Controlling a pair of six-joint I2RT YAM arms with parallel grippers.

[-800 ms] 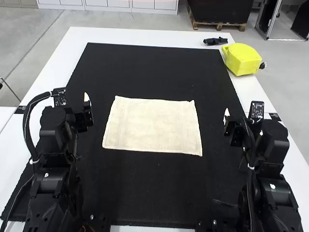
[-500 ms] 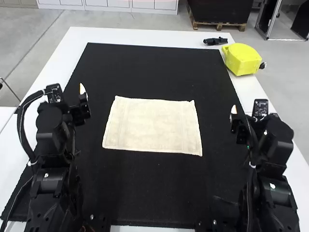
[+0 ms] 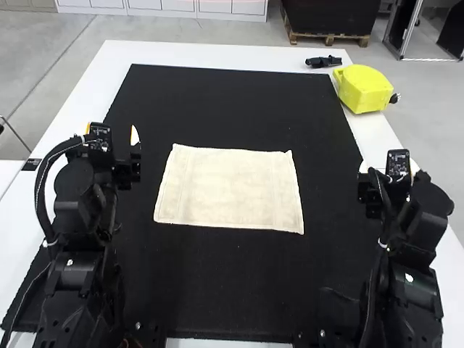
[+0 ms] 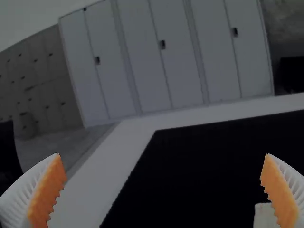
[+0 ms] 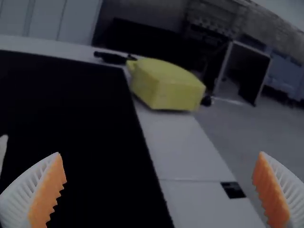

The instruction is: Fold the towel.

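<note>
High view: the towel point(image 3: 230, 188) lies spread flat and unfolded in the middle of the frame, its long axis running left to right, slightly tilted, and its 2 short sides facing my 2 grippers. My left gripper point(image 4: 162, 154) stands at the left of the frame, near the towel's left short side; my right gripper point(image 5: 159, 153) is at the right, across a wider gap, so I judge the left to be nearer. Both pairs of jaws are wide apart with nothing between them. I take the fold as unstarted: the coming move should bring each of my grippers inward and down to a corner on its own side, the right having farther to go. Under the cloth, the black mat point(image 3: 232, 290) reaches over much of the white table point(image 3: 94, 94). At the upper right sit a yellow box-like object point(image 3: 362, 88) and a small black object point(image 3: 323, 62).
</note>
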